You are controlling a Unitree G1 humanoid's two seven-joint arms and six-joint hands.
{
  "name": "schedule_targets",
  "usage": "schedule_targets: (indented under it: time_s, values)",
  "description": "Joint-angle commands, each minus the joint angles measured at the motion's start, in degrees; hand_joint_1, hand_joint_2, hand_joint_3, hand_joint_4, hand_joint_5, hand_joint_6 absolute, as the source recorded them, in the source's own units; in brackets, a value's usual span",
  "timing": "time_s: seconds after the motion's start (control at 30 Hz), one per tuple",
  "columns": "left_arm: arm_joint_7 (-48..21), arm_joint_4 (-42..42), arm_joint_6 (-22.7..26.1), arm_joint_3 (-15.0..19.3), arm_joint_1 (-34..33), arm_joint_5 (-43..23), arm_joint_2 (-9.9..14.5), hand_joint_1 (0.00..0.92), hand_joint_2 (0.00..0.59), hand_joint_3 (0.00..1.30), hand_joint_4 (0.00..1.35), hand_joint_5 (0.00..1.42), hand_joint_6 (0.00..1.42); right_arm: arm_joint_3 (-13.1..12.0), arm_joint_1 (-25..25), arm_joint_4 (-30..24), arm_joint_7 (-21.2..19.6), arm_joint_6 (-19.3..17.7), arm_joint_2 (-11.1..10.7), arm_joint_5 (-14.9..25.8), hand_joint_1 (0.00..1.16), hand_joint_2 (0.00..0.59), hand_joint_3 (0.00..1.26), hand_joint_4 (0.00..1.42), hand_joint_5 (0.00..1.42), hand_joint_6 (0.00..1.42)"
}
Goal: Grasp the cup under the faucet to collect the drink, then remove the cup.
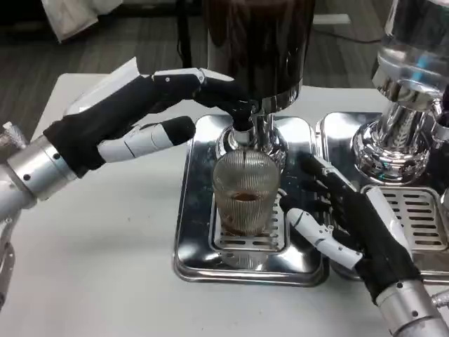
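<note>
A ribbed clear cup (pixel 245 193) stands upright on the grate of a steel drip tray (pixel 189 232), directly under the faucet (pixel 245 133) of a dark drink dispenser (pixel 258 42). A little brown drink lies in the cup's bottom. My left hand (pixel 133 119) reaches in from the left, its fingers stretched out, with the fingertips (pixel 235 98) resting on the faucet's black lever. My right hand (pixel 344 221) sits just right of the cup with its fingers spread. Its thumb is close to the cup's lower side, and I cannot tell if it touches.
A second steel dispenser (pixel 407 105) on its own drip tray (pixel 421 217) stands at the right, close behind my right hand. Bare white table (pixel 105 267) spreads to the left and front of the tray.
</note>
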Motion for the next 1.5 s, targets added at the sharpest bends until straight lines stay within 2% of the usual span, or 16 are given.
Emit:
schedule_targets:
  time_s: [0.03, 0.33, 0.57, 0.73, 0.87, 1.03, 1.23, 1.5]
  values:
    - [-0.69, 0.68, -0.84, 0.21, 0.06, 1.39, 0.24, 0.0, 0.066, 0.36, 0.33, 0.32, 0.29, -0.32, -0.38, 0.67, -0.21, -1.7, 0.02, 0.57, 0.51, 0.269, 0.14, 0.11, 0.16, 0.27]
    - [-1.12, 0.59, -0.83, 0.09, 0.05, 1.31, 0.41, 0.0, 0.067, 0.36, 0.33, 0.32, 0.29, 0.71, -3.7, 3.34, -1.49, -2.59, 1.45, -0.93, 0.51, 0.269, 0.13, 0.1, 0.16, 0.27]
    - [-1.12, 0.04, -0.62, 0.05, 0.39, 1.34, 0.55, 0.0, 0.069, 0.36, 0.33, 0.32, 0.29, 2.48, -6.05, 4.61, -1.06, -2.74, 0.81, -2.58, 0.54, 0.223, 0.0, 0.02, 0.11, 0.22]
    - [-1.19, -0.28, -0.36, 0.06, 0.62, 1.3, 0.73, 0.0, 0.071, 0.36, 0.33, 0.32, 0.29, 2.51, -6.84, 5.53, 1.03, -3.67, 0.1, -1.07, 0.53, 0.203, 0.0, 0.0, 0.03, 0.17]
    - [-1.14, -0.52, -0.31, 0.08, 0.87, 1.29, 0.79, 0.0, 0.077, 0.37, 0.33, 0.32, 0.29, 3.19, -7.84, 5.92, 2.41, -3.05, -0.71, -1.83, 0.53, 0.194, 0.0, 0.0, 0.0, 0.16]
    - [-1.13, -0.8, -0.19, 0.13, 1.03, 1.22, 0.89, 0.0, 0.079, 0.37, 0.35, 0.33, 0.29, 4.13, -8.95, 7.18, 2.49, -3.29, -0.85, -2.32, 0.52, 0.181, 0.0, 0.0, 0.0, 0.1]
    - [-1.2, -1.12, 0.07, 0.09, 1.17, 1.12, 0.93, 0.0, 0.085, 0.37, 0.35, 0.33, 0.29, 4.93, -9.54, 8.18, 1.05, -3.05, 0.06, -3.4, 0.54, 0.177, 0.0, 0.0, 0.0, 0.1]
    - [-1.4, -1.61, 0.29, 0.1, 1.37, 0.92, 1.11, 0.0, 0.09, 0.37, 0.35, 0.33, 0.29, 5.41, -9.99, 8.13, -0.27, -2.2, 0.04, -6.17, 0.55, 0.177, 0.0, 0.0, 0.0, 0.1]
